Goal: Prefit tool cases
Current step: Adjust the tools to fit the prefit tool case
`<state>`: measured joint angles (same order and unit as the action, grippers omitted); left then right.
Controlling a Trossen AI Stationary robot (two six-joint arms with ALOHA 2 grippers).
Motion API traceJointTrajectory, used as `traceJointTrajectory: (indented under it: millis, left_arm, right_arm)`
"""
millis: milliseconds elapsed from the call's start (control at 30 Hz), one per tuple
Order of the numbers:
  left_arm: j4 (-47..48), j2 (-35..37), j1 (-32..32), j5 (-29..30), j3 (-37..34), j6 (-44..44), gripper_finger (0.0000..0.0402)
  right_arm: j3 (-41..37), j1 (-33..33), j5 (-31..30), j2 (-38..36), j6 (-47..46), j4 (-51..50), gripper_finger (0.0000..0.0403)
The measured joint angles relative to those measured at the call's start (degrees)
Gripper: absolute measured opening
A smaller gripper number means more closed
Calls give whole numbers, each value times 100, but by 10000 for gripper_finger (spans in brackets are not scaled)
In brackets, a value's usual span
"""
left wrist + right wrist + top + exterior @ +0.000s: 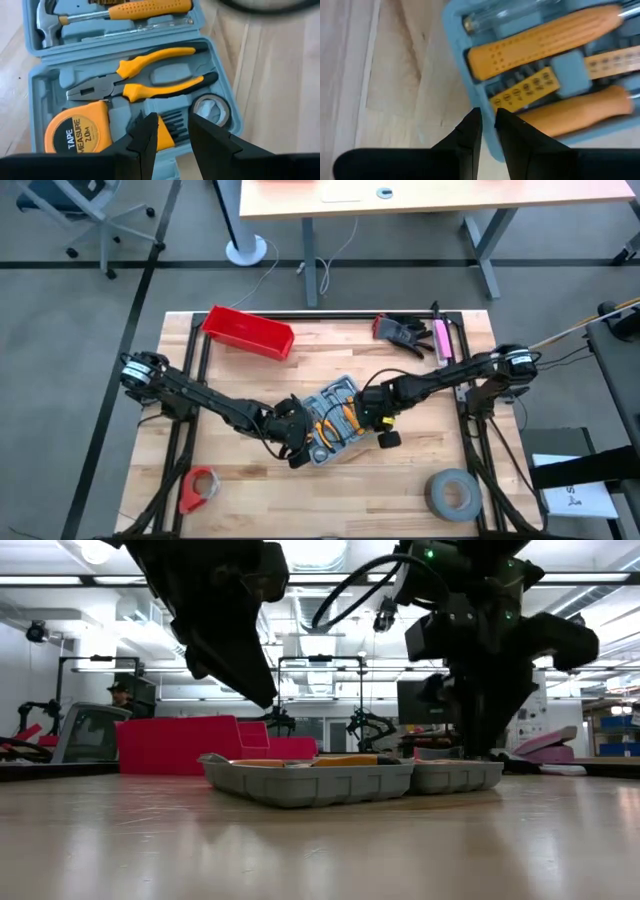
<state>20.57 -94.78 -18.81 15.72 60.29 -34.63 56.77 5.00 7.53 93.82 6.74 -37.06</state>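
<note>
The grey-blue tool case [335,420] lies open and flat on the wooden table, near its middle. Its recesses hold pliers [140,82], a hammer [47,25], a tape measure [75,132] and yellow-handled screwdrivers [540,37]. My left gripper [173,125] hovers open above the near half of the case [310,780], over a yellow bit holder, touching nothing. My right gripper [488,114] is down at the case's right-hand half, its fingers almost together at the rim. My right gripper has the case's side wall [479,92] between its fingertips, one finger outside the case and one inside, beside the yellow bit strip. The fingers come steeply from above. The case stays flat on the table.
A red bin [248,332] stands at the far left, with black gloves [402,332] and a pink tool [441,338] at the far right. A grey tape roll [452,493] and a red dispenser [200,488] lie near the front edge.
</note>
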Motion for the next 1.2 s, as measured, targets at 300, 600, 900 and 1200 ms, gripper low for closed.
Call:
traceJointTrajectory:
  millis: [300, 600, 900, 1200]
  left_arm:
    - [104, 169, -15, -18, 0, 18, 114]
    - [258, 489, -28, -53, 0, 133, 114]
    - [528, 679, -122, -78, -2, 187, 114]
    - [514, 767, -171, -85, -2, 146, 114]
  right_arm:
    - [11, 317, 147, 263, -447, 269, 61]
    - [5, 696, 146, 275, -1132, 984, 57]
    - [107, 1052, -170, 275, -1696, 1526, 49]
    - [206, 908, -612, 273, -1620, 1316, 57]
